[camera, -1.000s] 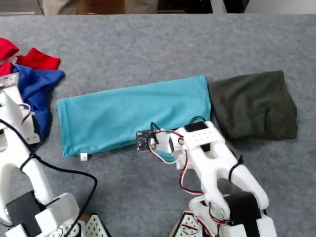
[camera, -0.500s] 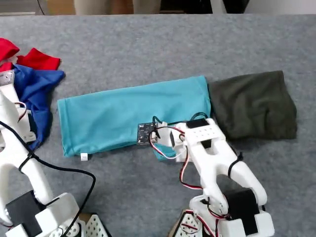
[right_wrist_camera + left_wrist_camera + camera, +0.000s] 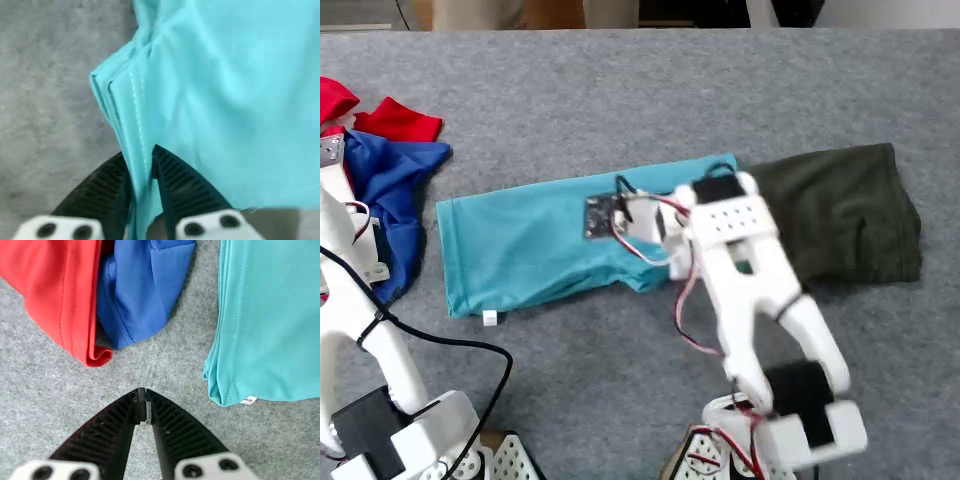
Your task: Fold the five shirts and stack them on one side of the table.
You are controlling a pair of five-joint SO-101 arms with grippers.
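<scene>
A teal shirt [image 3: 535, 245] lies lengthwise across the middle of the grey table. My right gripper [image 3: 142, 167] is shut on its folded, stitched edge [image 3: 125, 100], and the right arm [image 3: 735, 235] stands over the shirt's right end. A dark green folded shirt [image 3: 850, 215] rests at the right. Crumpled blue [image 3: 385, 185] and red [image 3: 390, 118] shirts lie at the left edge. My left gripper [image 3: 142, 407] is shut on nothing above bare table, between the red shirt [image 3: 55, 285], the blue shirt [image 3: 145, 285] and the teal shirt's corner [image 3: 225, 385].
The left arm [image 3: 350, 270] rises along the left edge beside the blue shirt. A small white tag [image 3: 489, 318] sticks out at the teal shirt's near left corner. Grey table [image 3: 570, 380] stretches open in front of and behind the shirts.
My right arm has moved away from the table's front edge, carrying the teal shirt's near right edge up and over the shirt. The left arm has hardly moved.
</scene>
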